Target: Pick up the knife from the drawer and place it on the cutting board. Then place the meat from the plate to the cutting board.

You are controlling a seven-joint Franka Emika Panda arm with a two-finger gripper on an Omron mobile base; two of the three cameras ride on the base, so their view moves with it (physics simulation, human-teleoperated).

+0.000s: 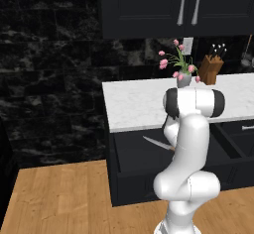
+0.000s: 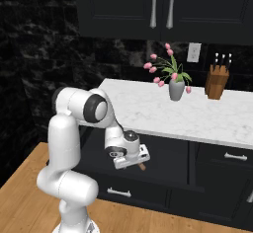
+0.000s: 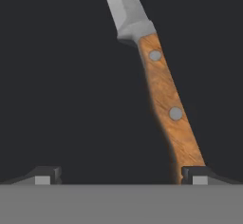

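Observation:
The knife (image 3: 166, 102) lies on the dark floor of the open drawer (image 1: 130, 153), silver blade pointing away from the hand and orange-brown riveted handle toward it. In the left base view its blade (image 1: 154, 142) sticks out from behind the arm. My gripper (image 3: 121, 176) is open and hangs just above the handle's end. The right fingertip (image 3: 194, 174) is at the butt of the handle, and the left one stands well off to the side. In the right base view the hand (image 2: 129, 155) reaches down into the drawer (image 2: 163, 160). The cutting board, the plate and the meat are out of view.
A white marble counter (image 1: 134, 104) runs above the drawer. On it stand a grey vase of pink flowers (image 2: 176, 89) and a wooden knife block (image 2: 216, 81). Black wall cabinets hang overhead. Closed drawer fronts with silver handles (image 2: 235, 156) lie to the right. The floor is wood.

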